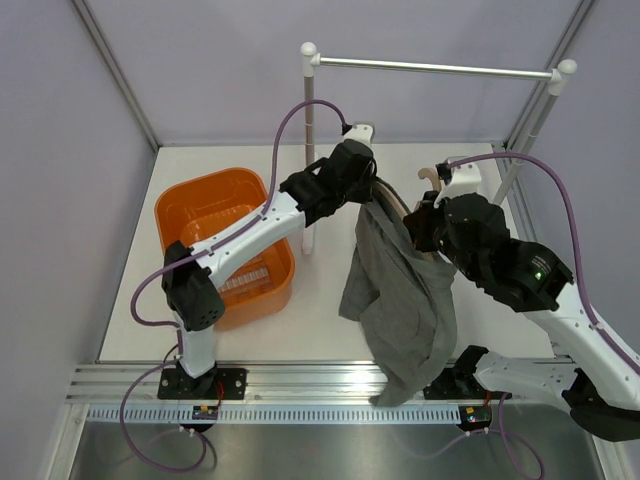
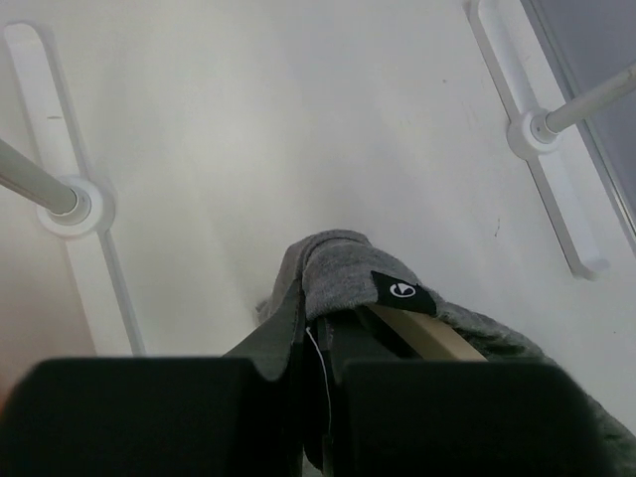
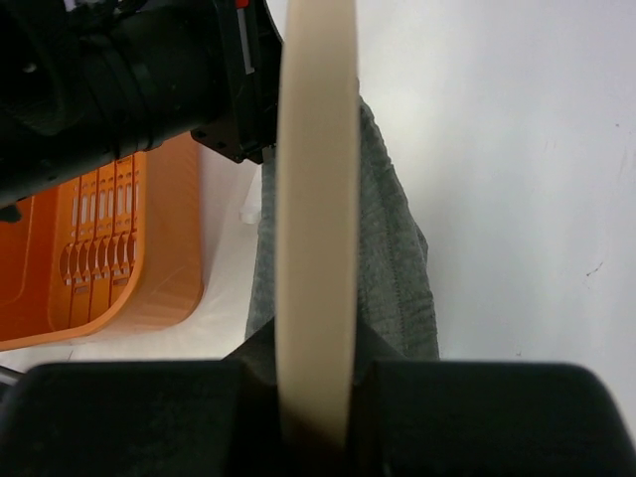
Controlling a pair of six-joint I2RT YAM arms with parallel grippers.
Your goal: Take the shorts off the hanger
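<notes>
Handle shorts (image 1: 400, 290) as limp, light cloth — pinched at hanger (image 2: 417, 333) end by clenched left fingers (image 2: 283, 333); hanger clamped in right fingers (image 3: 260, 350).

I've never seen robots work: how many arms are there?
2. The left arm reaches past the orange basket to the shorts; the right arm is at the hanger.

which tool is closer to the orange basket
left. the left tool grips the shorts just right of the orange basket; the right tool holds the hanger farther right, past the shorts
</notes>
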